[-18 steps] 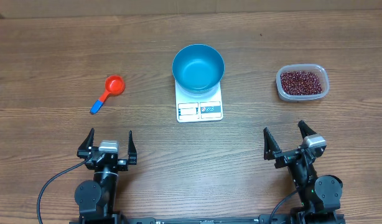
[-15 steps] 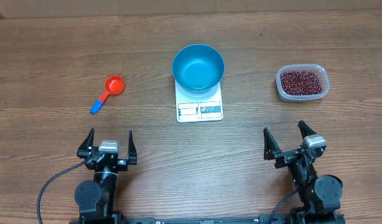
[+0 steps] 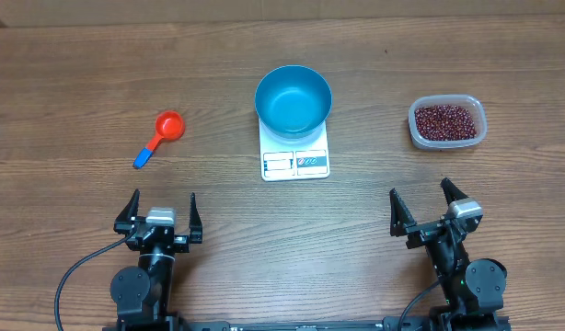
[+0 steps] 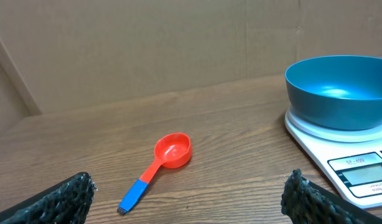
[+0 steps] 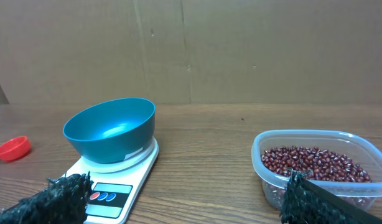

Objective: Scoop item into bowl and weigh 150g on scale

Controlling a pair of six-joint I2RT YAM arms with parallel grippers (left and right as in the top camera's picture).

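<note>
At the near edge of the table [image 3: 80, 55], both arms sit low. The left gripper [image 3: 163, 200] and the right gripper [image 3: 419, 191] have their fingers spread wide, and neither holds anything.

Now the hazards, biggest first. The bowl [image 3: 294, 99] sits empty on the scale [image 3: 295, 162], mid-table and a little toward the far edge. I'd say a bump from a passing arm could slide it off the platform or spoil the reading.

The tub [image 3: 414, 124], by the right edge, looks light. A scoop digging in may push it along or tip it unless something steadies it.

The scoop [image 3: 158, 138] lies flat toward the left edge, well apart from the tub. Its slim blue handle hugs the wood, so a poor pinch could let it twist. Then there's a long carry across.

The beans [image 3: 445, 120], heaped in the tub, are small and smooth. They'd likely roll far if spilled, and one generous tip could overshoot the target weight.

The tabletop is bare brown wood grain, smooth-looking. Beyond the far edge stands a plain cardboard wall [image 4: 147, 50].
</note>
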